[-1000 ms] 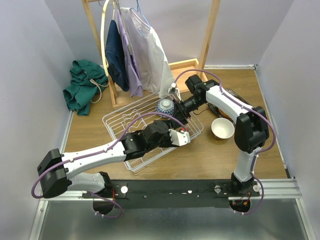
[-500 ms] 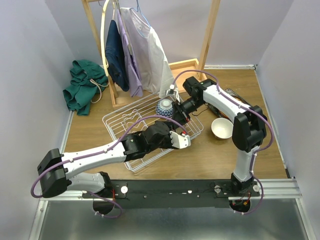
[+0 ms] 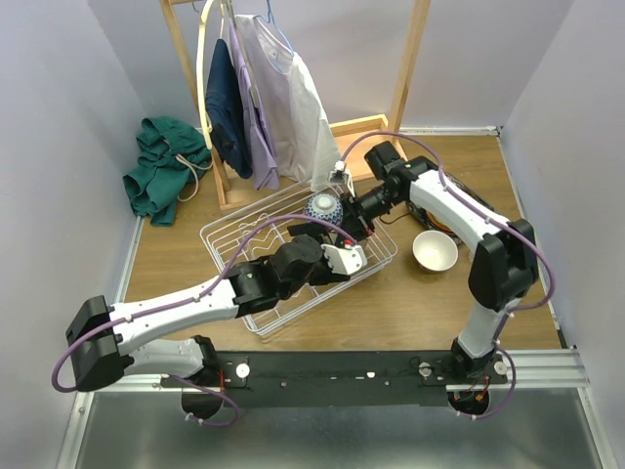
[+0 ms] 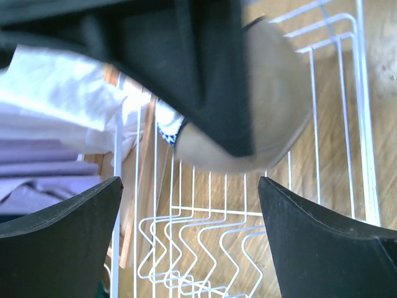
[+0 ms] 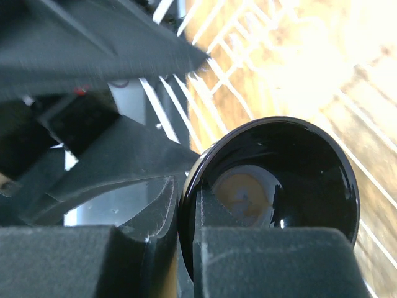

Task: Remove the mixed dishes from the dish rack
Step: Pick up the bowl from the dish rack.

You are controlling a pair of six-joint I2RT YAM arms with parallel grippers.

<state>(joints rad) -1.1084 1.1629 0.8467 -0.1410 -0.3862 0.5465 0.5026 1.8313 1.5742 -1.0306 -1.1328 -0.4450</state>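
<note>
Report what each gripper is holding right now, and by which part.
The right gripper pinches the rim of a bowl that is glossy black inside. The left gripper is open and holds nothing.

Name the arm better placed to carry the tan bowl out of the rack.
Right: the right gripper pinches the tan bowl by its rim over the dish rack; the left gripper is open, holding nothing.

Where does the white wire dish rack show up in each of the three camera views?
Top external: the dish rack sits at the centre of the picture.
Left wrist: its wires cross the bottom and run up the right side.
Right wrist: blurred wires at the upper right, behind the dark bowl.
Shared landmark: the wooden table, seen through the wires in every view.
</note>
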